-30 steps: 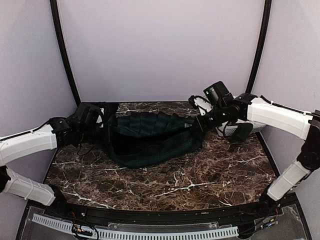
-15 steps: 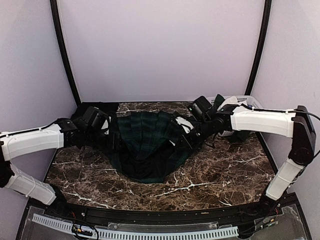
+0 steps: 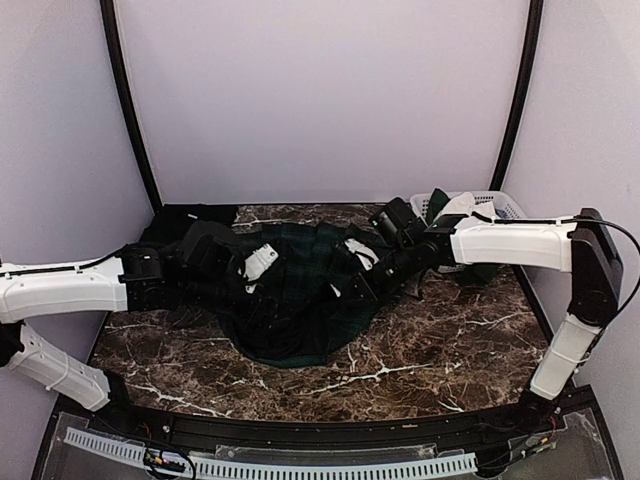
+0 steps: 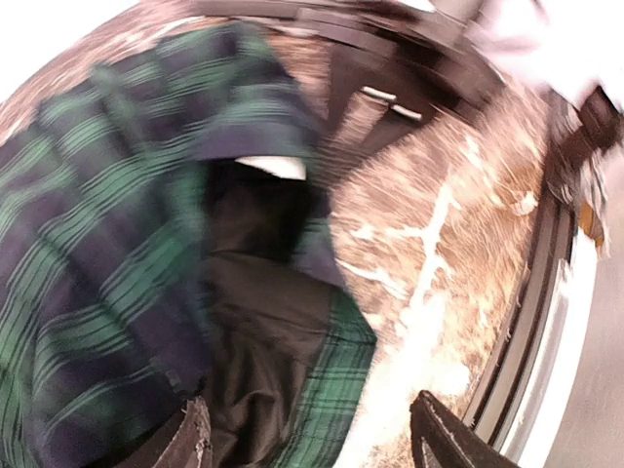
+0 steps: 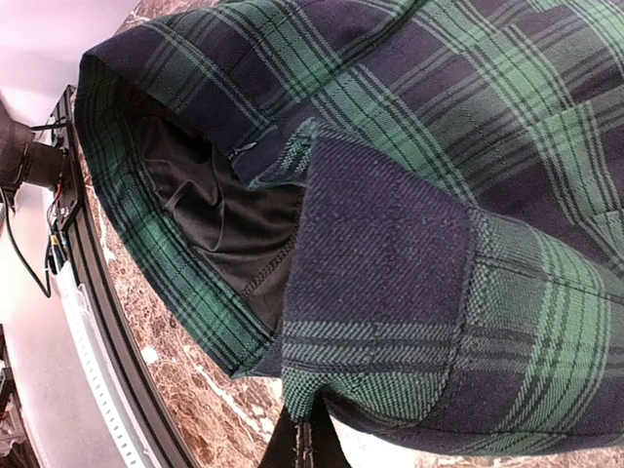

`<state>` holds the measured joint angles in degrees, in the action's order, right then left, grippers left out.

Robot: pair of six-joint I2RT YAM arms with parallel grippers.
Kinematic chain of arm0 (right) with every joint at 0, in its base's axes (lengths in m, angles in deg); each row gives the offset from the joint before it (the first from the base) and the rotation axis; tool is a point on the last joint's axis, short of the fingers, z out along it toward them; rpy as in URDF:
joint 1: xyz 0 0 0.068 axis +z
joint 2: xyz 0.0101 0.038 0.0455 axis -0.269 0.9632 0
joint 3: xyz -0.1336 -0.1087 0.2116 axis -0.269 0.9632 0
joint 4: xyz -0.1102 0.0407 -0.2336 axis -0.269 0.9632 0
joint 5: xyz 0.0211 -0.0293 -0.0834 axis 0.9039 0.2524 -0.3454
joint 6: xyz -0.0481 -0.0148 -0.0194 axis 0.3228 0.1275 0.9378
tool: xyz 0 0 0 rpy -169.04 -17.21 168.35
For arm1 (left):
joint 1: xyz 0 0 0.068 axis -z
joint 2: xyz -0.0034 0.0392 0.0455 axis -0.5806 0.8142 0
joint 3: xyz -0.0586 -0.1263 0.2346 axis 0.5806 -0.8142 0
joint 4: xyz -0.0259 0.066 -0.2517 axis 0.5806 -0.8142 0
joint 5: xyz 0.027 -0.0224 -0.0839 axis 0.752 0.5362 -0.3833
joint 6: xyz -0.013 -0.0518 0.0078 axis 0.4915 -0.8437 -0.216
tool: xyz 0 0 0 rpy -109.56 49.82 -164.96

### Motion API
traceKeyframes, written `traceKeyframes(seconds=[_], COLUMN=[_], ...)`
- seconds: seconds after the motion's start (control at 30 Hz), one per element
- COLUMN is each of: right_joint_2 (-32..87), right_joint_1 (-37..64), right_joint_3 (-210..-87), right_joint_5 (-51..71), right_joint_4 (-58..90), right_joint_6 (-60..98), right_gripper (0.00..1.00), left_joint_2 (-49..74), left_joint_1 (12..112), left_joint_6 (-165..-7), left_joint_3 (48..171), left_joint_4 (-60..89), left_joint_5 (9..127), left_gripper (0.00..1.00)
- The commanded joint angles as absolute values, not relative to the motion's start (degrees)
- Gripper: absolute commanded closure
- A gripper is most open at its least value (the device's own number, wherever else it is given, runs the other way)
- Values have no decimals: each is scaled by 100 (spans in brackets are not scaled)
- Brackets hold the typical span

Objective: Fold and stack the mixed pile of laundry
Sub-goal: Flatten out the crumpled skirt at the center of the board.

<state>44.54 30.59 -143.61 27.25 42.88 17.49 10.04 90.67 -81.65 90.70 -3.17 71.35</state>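
The tartan skirt is spread in a rumpled heap on the middle of the marble worktop, between the 2 arms. Its green-and-navy pleats are turned upward, and its near hem sags toward the front edge. The black lining is exposed where the waist gapes open.

The left end effector is held over the skirt's left part. In the left wrist view its 2 fingers are seen standing wide apart, with nothing gripped between them and the cloth lying beneath. That view is blurred.

The right end effector is set at the skirt's right edge. In the right wrist view its fingers are pressed together, and a fold of the tartan is pinched between them, so that the fabric is draped close before the lens.

A black cloth is laid at the far left corner of the worktop, behind the left arm. A white slatted basket is placed at the far right corner, behind the right arm and apart from the skirt.
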Motion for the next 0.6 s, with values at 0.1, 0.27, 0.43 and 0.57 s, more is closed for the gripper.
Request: traceKeyframes(seconds=[0.1,0.27,0.43,0.57], right_joint_2=[4463,4371,4183,3828], right_joint_1=[3133,3133,3087,2962], right_joint_3=[-14645,-14658,-14637,-14571], right_joint_5=[2902,2889,2735,2668], right_joint_4=[4073,4081,4192,4246], right_joint_6=[1657,1605,1569,1502], right_gripper=[100,95,75,47], left_joint_2=[1842,2546,3268,3639], left_joint_1=[9822,10141,10174,10178], left_joint_6=[-6897,-6602,-6273,-6028], left_joint_3=[8811,8915,9088,9217], left_joint_4=[5,319,452,373], left_joint_5=[7099,7454,7506,7676], left_gripper=[35,37,39,45])
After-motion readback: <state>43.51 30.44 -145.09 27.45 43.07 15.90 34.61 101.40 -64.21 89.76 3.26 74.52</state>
